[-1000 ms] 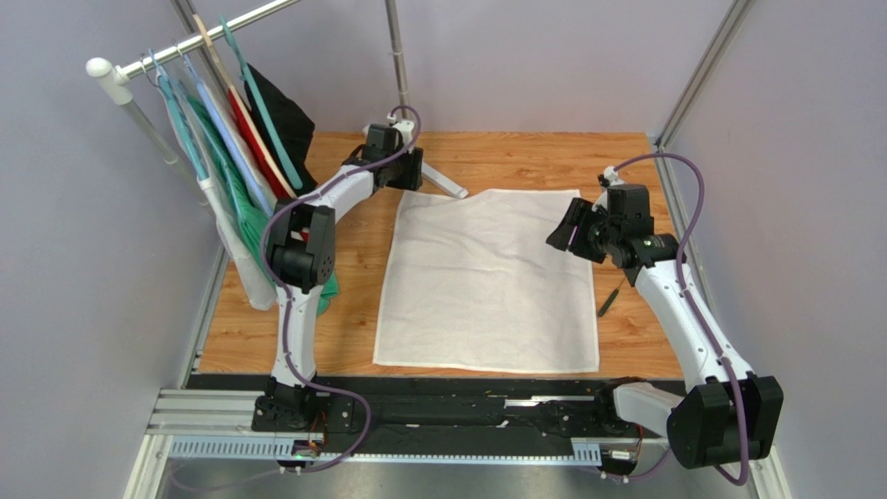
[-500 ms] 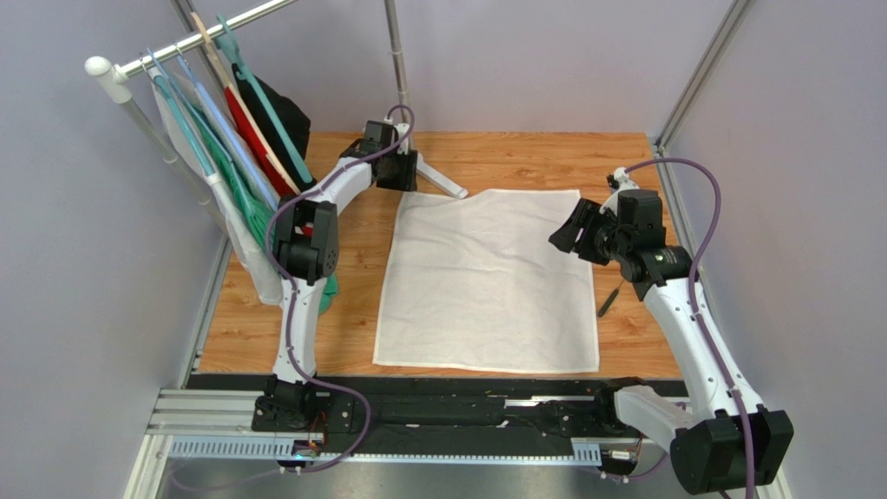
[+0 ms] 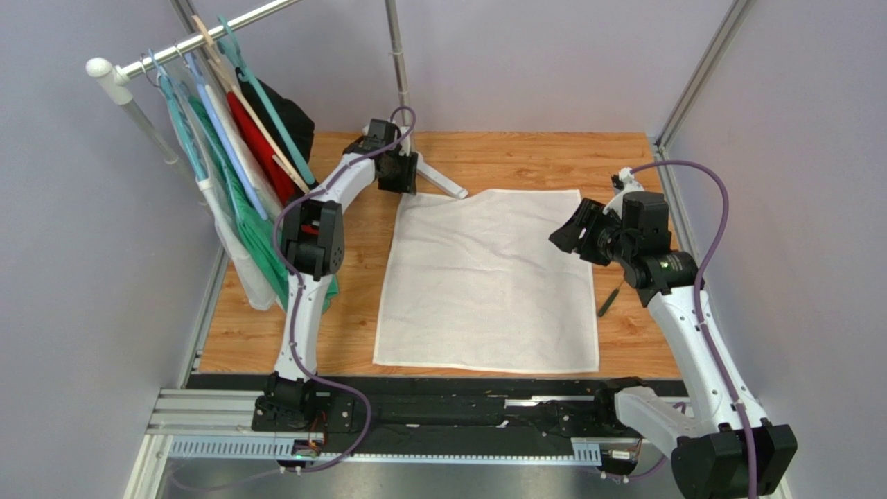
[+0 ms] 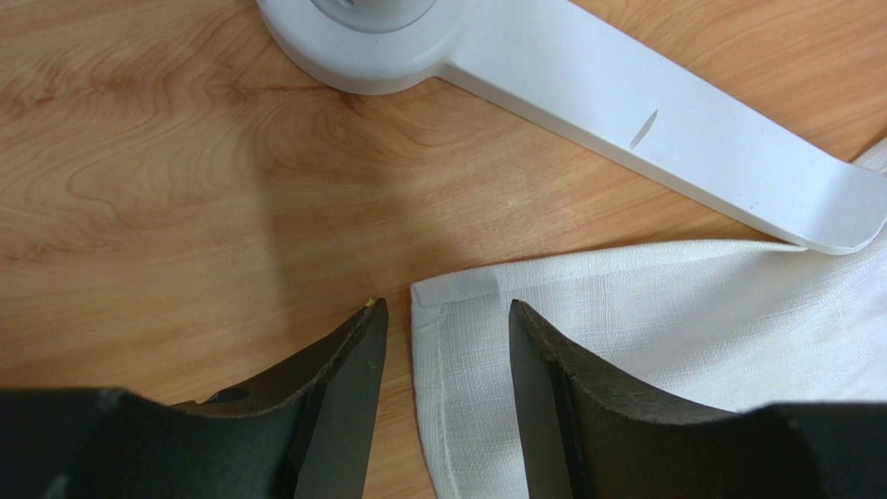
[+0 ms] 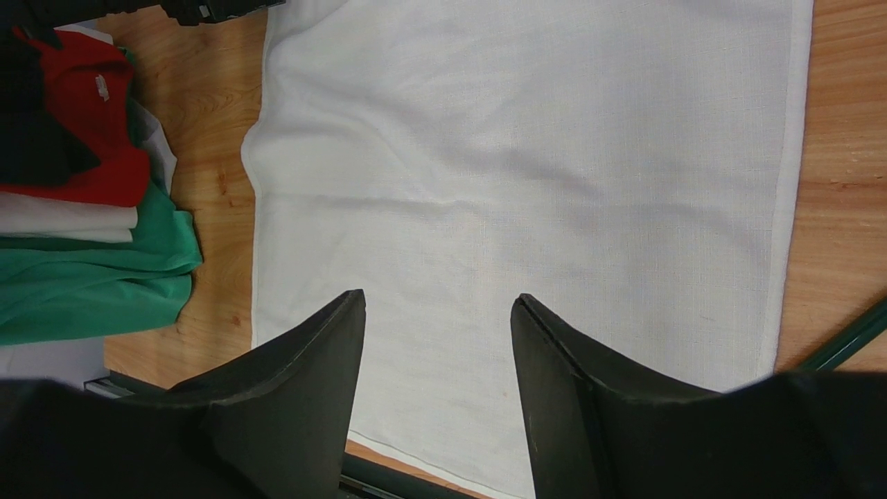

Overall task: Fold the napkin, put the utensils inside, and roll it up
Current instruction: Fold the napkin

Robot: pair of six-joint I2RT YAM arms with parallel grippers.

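Note:
The white napkin (image 3: 487, 279) lies spread flat on the wooden table, slightly wrinkled. My left gripper (image 3: 401, 183) is open just above its far left corner; in the left wrist view that corner (image 4: 458, 296) sits between my open fingers (image 4: 445, 312). My right gripper (image 3: 567, 235) is open and empty, held above the napkin's right edge; the right wrist view looks down on the napkin (image 5: 521, 177) between its open fingers (image 5: 437, 301). A thin dark green utensil (image 3: 607, 301) lies on the wood right of the napkin, and shows at the edge of the right wrist view (image 5: 849, 341).
A white stand foot (image 3: 446, 183) reaches to the napkin's far edge and shows in the left wrist view (image 4: 666, 114). A clothes rack (image 3: 198, 47) with hanging garments (image 3: 245, 198) stands at the left. Metal rails (image 3: 416, 411) run along the near edge.
My left gripper moved slightly toward the napkin's far left corner. My right arm shifted a little to the right and up. The hanging garments swayed.

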